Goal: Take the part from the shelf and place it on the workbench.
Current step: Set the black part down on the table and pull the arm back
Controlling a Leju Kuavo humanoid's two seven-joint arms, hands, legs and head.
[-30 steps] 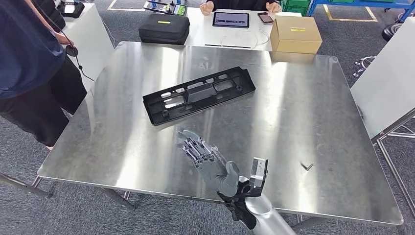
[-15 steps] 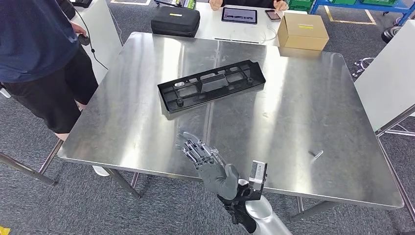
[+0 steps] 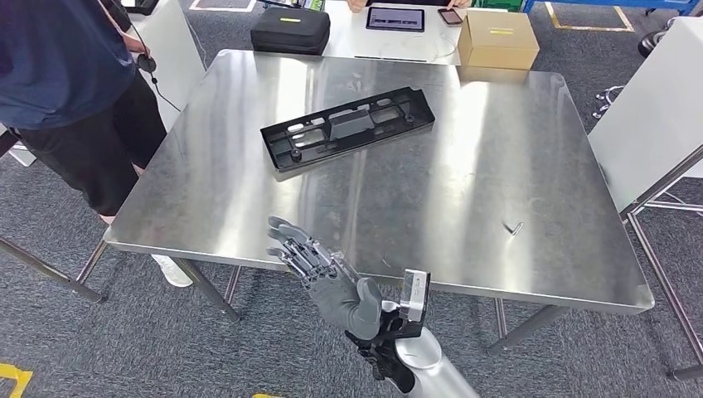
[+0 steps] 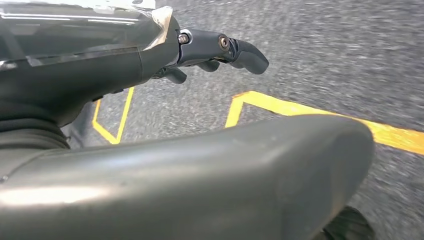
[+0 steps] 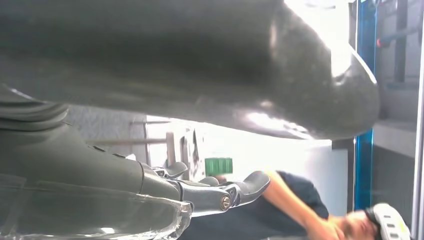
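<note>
The part [image 3: 348, 128] lies flat on the table [image 3: 464, 191], toward the far side and a bit to the left, with nothing touching it. It is a long black plastic tray with a raised rim, little holes and slots, and a boxy bump in the middle. It sits at a slant. So the job looks just about done: the part is off the shelf and down on the table, and I think all that is left is for the robot to pull its arm away. The table is big, square and made of shiny silver metal with rounded corners, and it shows soft streaks of light. A small dark mark [image 3: 514, 226] sits on it near the right. The right robot hand [image 3: 319, 269] hangs over the near edge of the table, well apart from the part. Its fingers [image 3: 290, 245] are spread and stretched out, and it holds nothing. It is grey with dark fingers, on a smooth silver arm. The left robot hand [image 4: 220, 47] hangs low over grey carpet with yellow lines; its dark fingers look a little bent with nothing in them, but I cannot tell how far they are spread. A person [image 3: 66, 75] in a dark blue top stands by the left side of the table. Past the far edge are a black case [image 3: 290, 30], a brown cardboard box [image 3: 497, 38] and a tablet [image 3: 395, 17].
</note>
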